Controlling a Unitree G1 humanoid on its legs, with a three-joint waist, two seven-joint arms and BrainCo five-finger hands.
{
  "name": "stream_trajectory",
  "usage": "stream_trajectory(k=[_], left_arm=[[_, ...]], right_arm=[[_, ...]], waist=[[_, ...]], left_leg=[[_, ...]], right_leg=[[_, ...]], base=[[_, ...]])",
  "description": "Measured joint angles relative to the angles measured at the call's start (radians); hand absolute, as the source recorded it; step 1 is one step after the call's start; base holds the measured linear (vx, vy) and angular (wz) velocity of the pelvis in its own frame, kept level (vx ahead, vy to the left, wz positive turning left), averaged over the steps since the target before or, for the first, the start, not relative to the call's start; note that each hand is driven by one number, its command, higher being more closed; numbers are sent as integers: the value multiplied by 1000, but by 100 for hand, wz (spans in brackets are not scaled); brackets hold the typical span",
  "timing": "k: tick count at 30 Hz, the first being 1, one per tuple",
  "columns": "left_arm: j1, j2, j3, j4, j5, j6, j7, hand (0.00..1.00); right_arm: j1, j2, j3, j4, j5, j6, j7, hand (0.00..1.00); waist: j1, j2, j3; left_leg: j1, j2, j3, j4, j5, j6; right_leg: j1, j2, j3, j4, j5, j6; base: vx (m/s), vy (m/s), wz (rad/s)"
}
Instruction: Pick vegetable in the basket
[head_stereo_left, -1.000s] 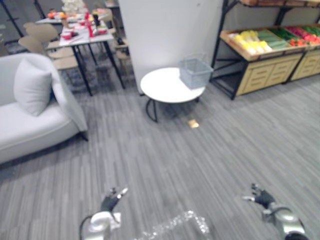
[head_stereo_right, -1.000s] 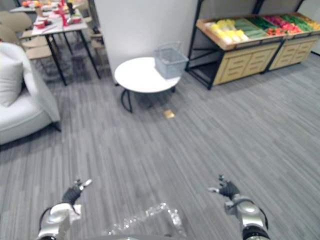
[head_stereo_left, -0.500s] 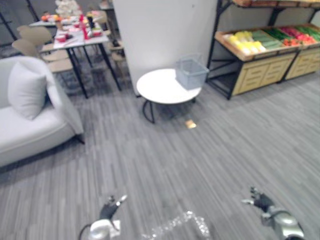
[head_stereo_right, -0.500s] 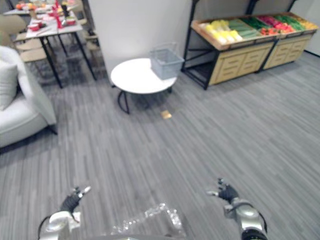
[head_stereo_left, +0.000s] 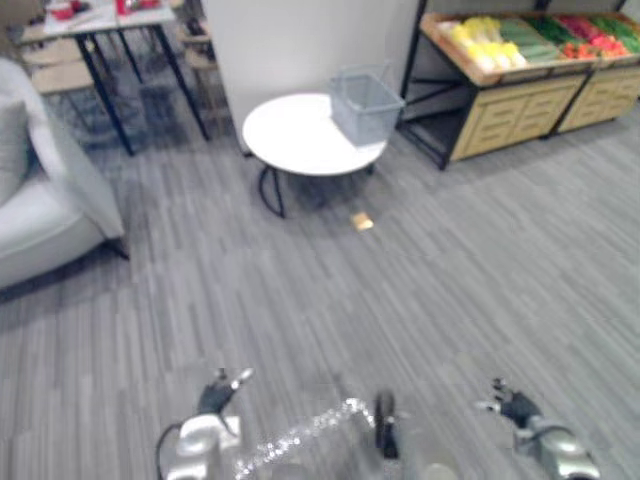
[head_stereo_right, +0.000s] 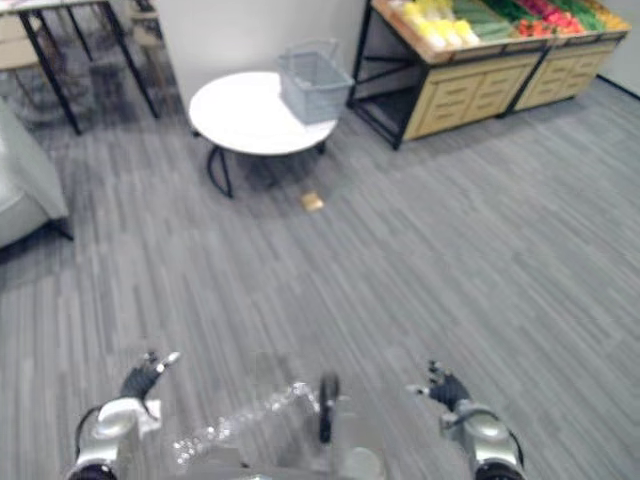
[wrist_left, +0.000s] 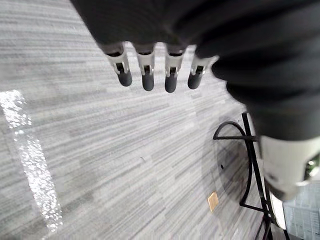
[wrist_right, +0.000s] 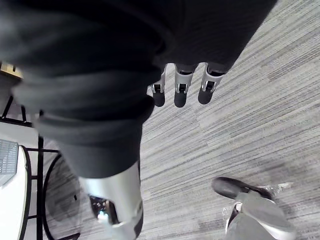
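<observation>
Basket (head_stereo_left: 367, 104) stands on the round white table (head_stereo_left: 290, 145) at twelve o'clock, empty as far as shows. Vegetables (head_stereo_left: 510, 35) lie on the wooden shelf (head_stereo_left: 505, 115) at two o'clock, well apart from the basket. Left hand (head_stereo_left: 215, 394) at seven o'clock and right hand (head_stereo_left: 509, 405) at five hang over the floor, fingers (wrist_left: 146, 75) straight, slightly apart, holding nothing.

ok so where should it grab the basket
Probably by the thin handle that seems to stand up over the basket's open top. Come down from above on the near side, as it sits upright at the table's far right edge.
</observation>
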Motion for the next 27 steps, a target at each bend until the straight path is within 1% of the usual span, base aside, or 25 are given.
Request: stream_trajectory(k=[1, 2, 3, 4, 5, 6, 7, 8, 9, 10, 11, 13, 14, 15, 17, 18, 19, 20, 21, 22, 23, 24, 25, 26, 27], left_arm=[[1, -9, 0, 0, 1, 0, 0, 0], [23, -33, 1, 0, 4, 0, 1, 0], [40, -43, 1, -2, 3, -2, 0, 0], [69, -58, 3, 0, -5, -10, -4, 0], [82, -83, 18, 11, -12, -18, -11, 0], [93, -97, 30, 19, -12, -22, -12, 0], [109, -108, 37, 18, -11, -41, -12, 0], [107, -128, 37, 18, -9, -45, -19, 0], [112, -128, 34, 18, -7, -44, -25, 0], [122, -124, 32, 15, -2, -45, -35, 0], [133, -123, 29, 8, -2, -45, -40, 0], [141, -124, 19, 1, -2, -45, -40, 0], [148, -125, 10, -5, -2, -46, -38, 0], [159, -131, 6, -12, -4, -46, -33, 0], [174, -133, 0, -23, -9, -45, -18, 0], [174, -133, 2, -23, -12, -43, 0, 0], [178, -130, 1, -23, -12, -43, 5, 0], [188, -129, 0, -19, -12, -42, 10, 0], [193, -114, -3, 5, -10, -41, 8, 0], [183, -101, -6, 23, -10, -39, 8, 0], [162, -86, -32, 35, -8, -38, 3, 0], [151, -85, -48, 38, -7, -38, -1, 0], [151, -87, -49, 37, -7, -38, -2, 0], [149, -88, -51, 34, -7, -38, -4, 0], [147, -87, -51, 31, -7, -38, -5, 0]], right_arm=[[4, 1, -18, 0, 0, 0, -2, 0], [26, 0, -44, -7, 0, -4, -7, 0], [37, 0, -55, -14, -2, -7, -8, 0], [42, -4, -64, -17, -6, -24, -7, 0], [31, -9, -63, -29, -10, -38, -9, 0], [29, -7, -60, -36, -10, -43, -8, 0], [40, -5, -46, -35, -24, -46, -3, 0], [40, -5, -42, -31, -48, -45, -6, 0], [39, 2, -36, -31, -48, -46, -7, 0], [40, 8, -10, -30, -50, -52, -4, 0], [36, 11, -9, -34, -53, -70, 1, 0], [8, 2, -10, -34, -69, -86, 0, 0], [-13, -10, -12, -34, -69, -97, 1, 0], [-25, -25, -17, -36, -68, -101, 2, 0], [-37, -35, -16, -44, -68, -101, 2, 0], [-38, -43, -13, -46, -68, -101, 0, 0], [-38, -42, -11, -45, -68, -101, -2, 0], [-44, -44, 10, -44, -68, -102, -8, 0], [-59, -27, 27, -30, -72, -108, -26, 0], [-57, -12, 27, -23, -81, -109, -35, 0], [-60, -8, 29, 0, -115, -118, -52, 0], [-73, -14, 29, 0, -138, -125, -83, 0], [-86, -16, 30, -4, -150, -134, -101, 0], [-105, -24, 52, -45, -167, -155, -147, 0], [-109, -30, 70, -83, -167, -162, -161, 0]], waist=[[0, 11, 7], [-13, 32, -3], [-20, 43, -19], [-20, 61, -25], [-18, 104, -28], [-18, 126, -29], [-17, 110, -14], [-9, 114, 4], [-2, 112, 5], [14, 79, 12], [29, 54, 14], [39, 43, 12], [37, 46, 10], [41, 66, 7], [55, 89, 5], [75, 85, -6], [77, 71, -20], [72, 56, -39], [70, 55, -51], [58, 24, -61], [37, -9, -61], [36, -15, -61], [36, -10, -60], [35, 12, -54], [34, 25, -54]], left_leg=[[22, 12, -5, -6, -17, 1], [89, 40, -7, -80, -27, 16], [118, 41, -12, -96, -28, 35], [77, 43, -47, 48, 10, 17], [-9, 41, -50, 318, 138, -4], [-43, 71, -46, 389, 214, 18], [-114, 111, -38, 548, 390, 8], [-195, 132, -37, 717, 358, 34], [-231, 132, -26, 775, 320, 48], [-286, 101, 13, 791, 266, 48], [-332, 65, 63, 695, 221, 51], [-372, 14, 139, 439, 206, 51], [-375, -25, 209, 163, 248, 44], [-374, -58, 254, -74, 314, 46], [-383, -80, 256, -212, 361, 55], [-395, -109, 254, -222, 364, 81], [-404, -125, 271, -199, 371, 119], [-402, -142, 314, -111, 388, 242], [-387, -144, 319, -56, 411, 320], [-381, -166, 309, -42, 376, 328], [-347, -201, 265, -46, 341, 315], [-306, -217, 244, -52, 314, 298], [-278, -218, 235, -55, 301, 292], [-212, -212, 196, -71, 269, 276], [-181, -207, 175, -85, 258, 268]], right_leg=[[-7, 7, -10, 47, 20, -9], [-40, 20, -35, 183, 10, -24], [-45, 30, -55, 199, -8, -51], [-46, 56, -62, 213, -41, -104], [-31, 101, -65, 194, -57, -128], [-3, 126, -74, 179, -57, -142], [43, 142, -70, 189, -104, -197], [125, 172, -65, 160, -131, -216], [170, 179, -61, 136, -143, -224], [255, 179, -49, 95, -158, -217], [328, 177, -40, 50, -166, -218], [387, 174, -23, 16, -181, -233], [430, 175, -20, -10, -192, -234], [475, 196, -4, -38, -196, -228], [536, 223, 30, -61, -228, -215], [576, 225, 46, -35, -298, -217], [575, 213, 40, -1, -338, -211], [533, 199, 26, 163, -404, -158], [435, 175, -45, 433, -391, -124], [378, 128, -90, 565, -348, -122], [296, 57, -115, 769, -290, -117], [228, 24, -103, 827, -338, -133], [206, 19, -99, 813, -364, -129], [175, 25, -90, 721, -393, -128], [159, 37, -83, 656, -393, -127]], base=[[501, -434, 41], [465, -364, 24], [508, -325, 15], [565, -305, -24], [574, -297, -33], [657, -273, -18], [648, -260, 5], [640, -241, 2], [546, -226, -18], [532, -221, -20], [633, -258, -28], [512, -181, -25], [532, -108, -20], [551, -80, -23], [567, 11, -49], [730, 76, -56], [771, 81, -57], [672, 82, -44], [513, 50, -26], [644, 57, 30], [740, 47, 64], [737, 48, 58], [555, 28, 42], [428, 11, 38], [511, -1, 71]])
